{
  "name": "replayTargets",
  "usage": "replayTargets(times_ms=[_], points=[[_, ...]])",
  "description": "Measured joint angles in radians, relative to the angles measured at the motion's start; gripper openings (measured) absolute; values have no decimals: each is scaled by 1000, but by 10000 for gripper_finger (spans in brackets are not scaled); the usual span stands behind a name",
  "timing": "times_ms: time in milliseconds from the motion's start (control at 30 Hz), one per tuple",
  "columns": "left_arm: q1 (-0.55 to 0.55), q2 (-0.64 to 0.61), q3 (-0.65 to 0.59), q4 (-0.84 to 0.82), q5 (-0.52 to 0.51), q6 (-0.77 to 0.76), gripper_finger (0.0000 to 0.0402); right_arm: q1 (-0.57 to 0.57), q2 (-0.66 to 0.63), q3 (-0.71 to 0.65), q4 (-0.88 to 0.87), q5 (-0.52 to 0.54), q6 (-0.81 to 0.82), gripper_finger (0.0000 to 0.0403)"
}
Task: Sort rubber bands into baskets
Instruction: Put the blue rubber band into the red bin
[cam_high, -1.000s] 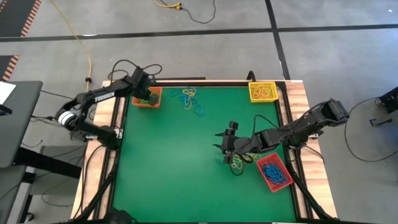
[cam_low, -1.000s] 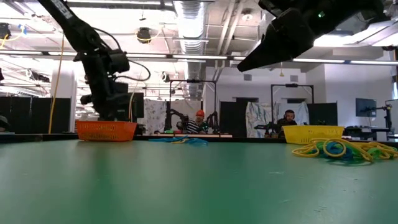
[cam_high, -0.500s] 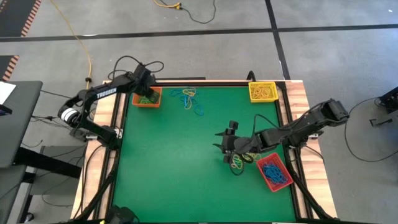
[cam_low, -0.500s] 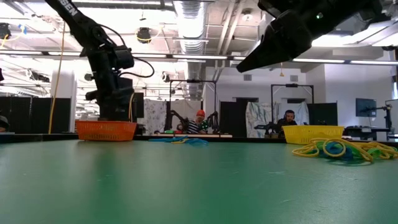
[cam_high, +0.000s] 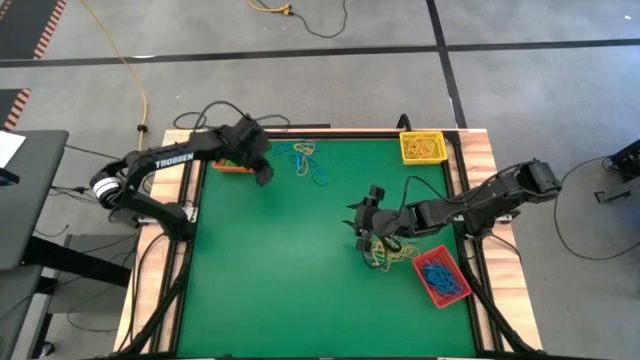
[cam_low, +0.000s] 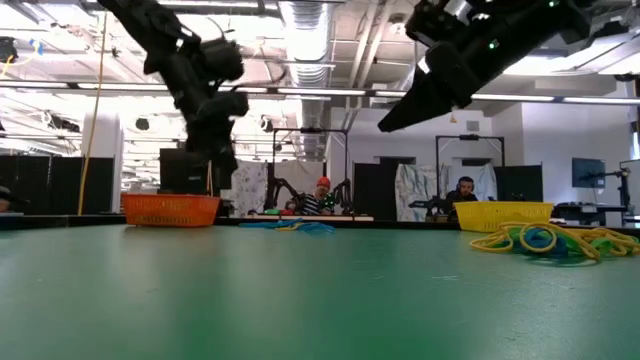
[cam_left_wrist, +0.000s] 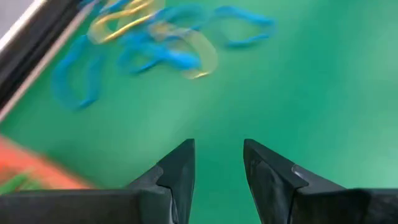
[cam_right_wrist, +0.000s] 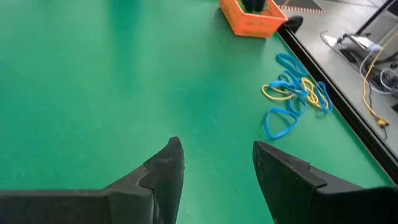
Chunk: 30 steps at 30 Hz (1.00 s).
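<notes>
**Sorting partly done, two piles left**

All three baskets hold some bands: green in the orange basket (cam_high: 236, 163), yellow in the yellow basket (cam_high: 422, 147), blue in the red basket (cam_high: 439, 277). A blue-and-yellow pile (cam_high: 305, 160) lies near the orange basket; a mixed pile (cam_high: 388, 253) lies beside the red one. The left gripper (cam_high: 262, 172), fingers parted and empty, hangs between the orange basket and the first pile. The right gripper (cam_high: 364, 224), half open and empty, hovers by the mixed pile.

Orange basket (cam_high: 236, 160), yellow basket (cam_high: 422, 147), red basket (cam_high: 441, 277) edge the table; rubber bands (cam_high: 306, 160) lie loose.
</notes>
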Motion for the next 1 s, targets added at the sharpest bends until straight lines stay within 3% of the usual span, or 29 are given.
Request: replayTargets(times_ms=[200,567,833,1000], points=[[-237,-18,0,110,-41,-33,125,-24,55,0,5,-29,12,220],[-626,-18,0,278,-311,-40,125,-82,233,0,180,-42,-20,221],[-790,-18,-1,322,-477,-40,125,-158,244,0,255,-161,-34,221],[-837,-17,-88,445,-518,-54,125,-215,244,0,273,-224,-35,221]])
